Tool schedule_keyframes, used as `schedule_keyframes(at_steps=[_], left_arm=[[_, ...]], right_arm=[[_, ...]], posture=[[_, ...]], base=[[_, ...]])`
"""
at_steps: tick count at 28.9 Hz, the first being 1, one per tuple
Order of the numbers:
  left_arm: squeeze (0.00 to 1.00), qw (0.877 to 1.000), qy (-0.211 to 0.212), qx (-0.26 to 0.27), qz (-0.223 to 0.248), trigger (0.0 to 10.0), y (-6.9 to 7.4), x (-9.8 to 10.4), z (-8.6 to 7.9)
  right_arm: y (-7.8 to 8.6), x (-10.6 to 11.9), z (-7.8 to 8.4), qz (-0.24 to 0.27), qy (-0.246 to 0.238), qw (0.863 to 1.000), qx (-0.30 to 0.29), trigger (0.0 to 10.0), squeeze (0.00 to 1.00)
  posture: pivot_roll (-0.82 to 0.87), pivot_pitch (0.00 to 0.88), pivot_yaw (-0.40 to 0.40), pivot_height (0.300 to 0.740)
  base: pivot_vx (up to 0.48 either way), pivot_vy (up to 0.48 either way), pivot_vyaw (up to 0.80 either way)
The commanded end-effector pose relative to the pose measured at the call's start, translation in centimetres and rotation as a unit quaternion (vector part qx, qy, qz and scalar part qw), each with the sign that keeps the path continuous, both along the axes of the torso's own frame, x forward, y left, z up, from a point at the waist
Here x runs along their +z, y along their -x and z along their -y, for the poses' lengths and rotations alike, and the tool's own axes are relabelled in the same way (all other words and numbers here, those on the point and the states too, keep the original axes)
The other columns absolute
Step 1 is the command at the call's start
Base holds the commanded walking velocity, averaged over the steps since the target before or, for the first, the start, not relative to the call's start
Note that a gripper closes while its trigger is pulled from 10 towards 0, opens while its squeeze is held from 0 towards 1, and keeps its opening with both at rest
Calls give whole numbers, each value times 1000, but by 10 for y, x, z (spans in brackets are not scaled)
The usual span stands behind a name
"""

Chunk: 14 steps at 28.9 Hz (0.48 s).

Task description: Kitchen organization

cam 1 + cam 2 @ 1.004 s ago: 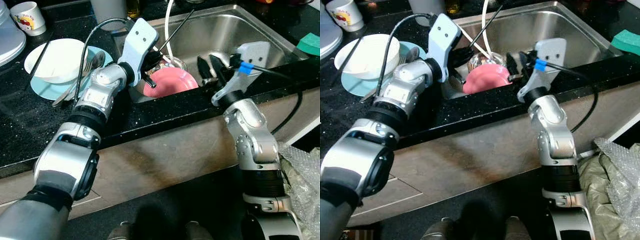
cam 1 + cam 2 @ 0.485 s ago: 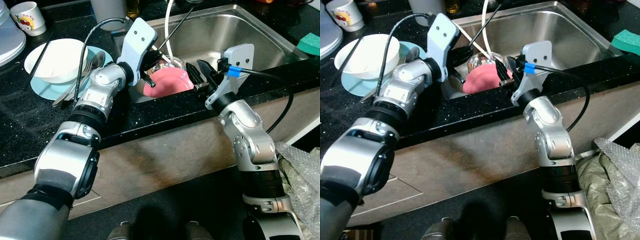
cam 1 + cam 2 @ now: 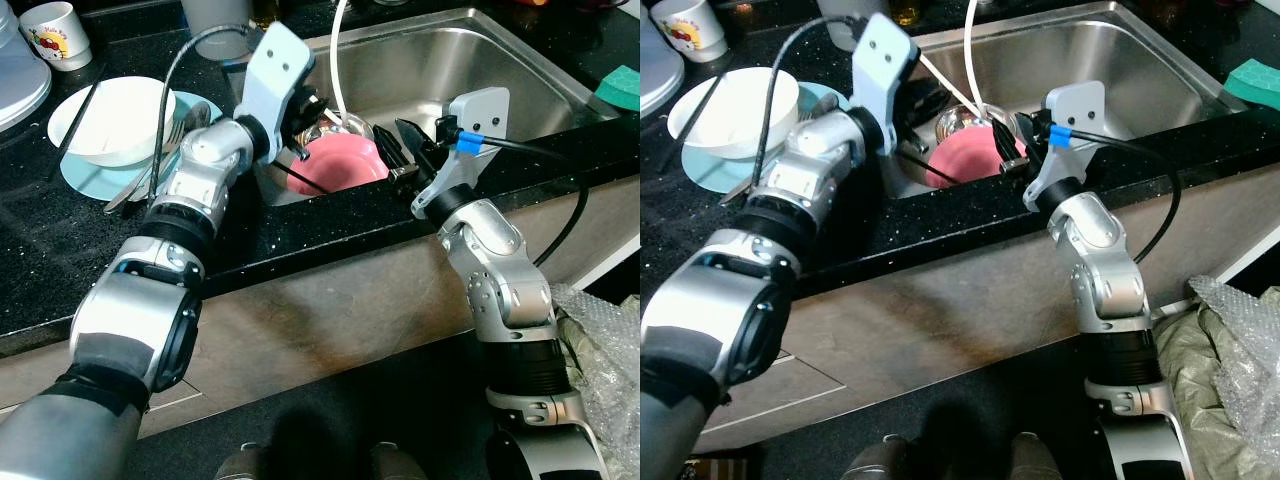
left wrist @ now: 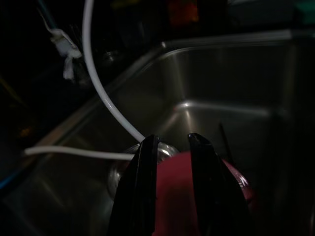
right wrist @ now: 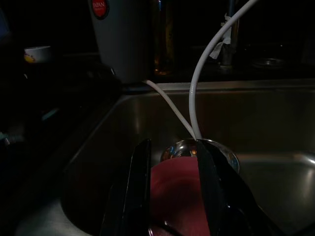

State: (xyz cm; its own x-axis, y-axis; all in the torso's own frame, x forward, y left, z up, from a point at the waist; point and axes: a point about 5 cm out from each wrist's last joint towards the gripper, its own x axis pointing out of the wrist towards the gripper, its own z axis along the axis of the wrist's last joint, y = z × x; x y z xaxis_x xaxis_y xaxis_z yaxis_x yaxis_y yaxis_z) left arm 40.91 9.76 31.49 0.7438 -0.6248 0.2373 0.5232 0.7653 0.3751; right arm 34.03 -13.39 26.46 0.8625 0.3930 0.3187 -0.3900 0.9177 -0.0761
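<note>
A pink plate (image 3: 350, 163) lies in the steel sink (image 3: 480, 60), against a shiny steel bowl (image 3: 345, 124). My left gripper (image 3: 304, 128) hovers over the plate's left edge, its fingers (image 4: 145, 187) slightly apart with only pink between them. A thin black stick (image 3: 307, 180) lies across the plate's near left rim, outside the fingers. At the plate's right edge, low in the sink, my right gripper (image 3: 402, 152) is open. Its fingers (image 5: 139, 191) frame the plate (image 5: 172, 191) without touching it.
A white hose (image 3: 336, 50) hangs into the steel bowl. On the black counter to the left sit a white bowl (image 3: 112, 118) on a light blue plate (image 3: 85, 175), a fork and spoon (image 3: 185, 125), and a printed cup (image 3: 55, 35). A green sponge (image 3: 622, 88) lies at the far right.
The black stick that pointed up and away from my left gripper now lies on the pink plate. The left gripper has lifted a little. My right gripper moved slightly left beside the plate.
</note>
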Motion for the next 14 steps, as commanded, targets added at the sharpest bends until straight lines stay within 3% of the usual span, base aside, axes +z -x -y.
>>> schedule_keyframes(at_steps=[1,4,5,7,9,10,11,14], left_arm=[[0,1000,12,2,11,10000,1,11,-8],[0,999,33,16,18,10000,4,27,-21],[0,998,50,43,18,10000,5,41,-36],[0,995,61,78,10,10000,5,51,-51],[0,993,65,102,2,10000,5,55,-59],[0,989,67,135,-10,10000,5,59,-72],[0,989,67,135,-10,10000,5,59,-72],[0,972,49,224,-46,10000,8,63,-106]], right_arm=[[3,3,-2,6,4,1000,4,10000,0],[3,4,-2,8,4,1000,4,10000,0],[3,4,-2,9,3,1000,4,10000,0],[3,4,-2,9,3,1000,5,10000,0],[2,4,-3,9,3,1000,6,10000,0],[2,4,-4,9,3,1000,8,10000,0],[2,4,-4,9,3,1000,8,10000,0],[2,5,-6,10,2,1000,14,10000,0]], posture=[[31,217,52,740],[32,213,50,740],[33,209,47,740],[35,205,43,740],[38,201,39,740],[38,201,39,740],[38,201,39,740],[38,193,34,740]], base=[[0,0,0],[0,0,0],[0,0,0],[0,0,0],[0,0,0],[0,0,0],[0,0,0],[0,0,0]])
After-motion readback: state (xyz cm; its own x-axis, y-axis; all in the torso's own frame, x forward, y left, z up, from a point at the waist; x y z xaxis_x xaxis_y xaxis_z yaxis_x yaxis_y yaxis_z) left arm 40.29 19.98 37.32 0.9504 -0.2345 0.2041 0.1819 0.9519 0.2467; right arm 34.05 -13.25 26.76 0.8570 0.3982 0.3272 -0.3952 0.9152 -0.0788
